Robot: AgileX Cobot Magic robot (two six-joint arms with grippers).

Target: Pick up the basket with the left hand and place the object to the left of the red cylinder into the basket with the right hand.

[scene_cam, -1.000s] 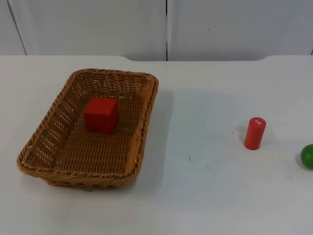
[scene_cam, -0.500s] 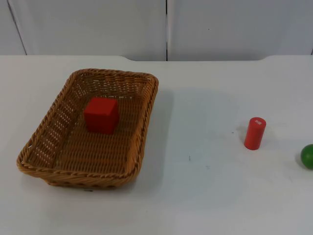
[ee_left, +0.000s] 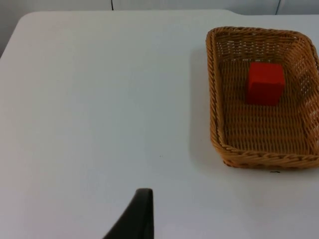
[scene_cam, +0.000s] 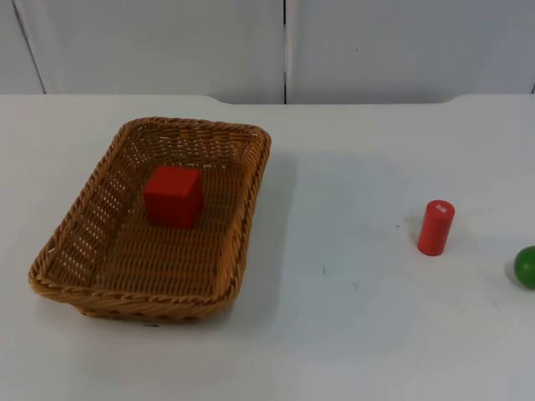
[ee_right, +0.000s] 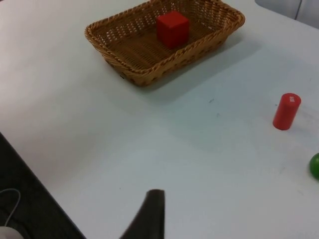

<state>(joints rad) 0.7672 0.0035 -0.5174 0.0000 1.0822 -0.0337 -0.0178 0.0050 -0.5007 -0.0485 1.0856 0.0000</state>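
White table (scene_cam: 351, 334) w/ basket (scene_cam: 242, 242), grey wall (scene_cam: 401, 50) behind.

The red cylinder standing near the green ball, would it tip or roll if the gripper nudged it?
The red cylinder stands upright, tall for its base, so it would probably tip. Once down, its round side would likely roll, maybe toward the green ball.

Cube (scene_cam: 173, 196) in basket (scene_cam: 84, 225), cylinder (scene_cam: 435, 227) well right.
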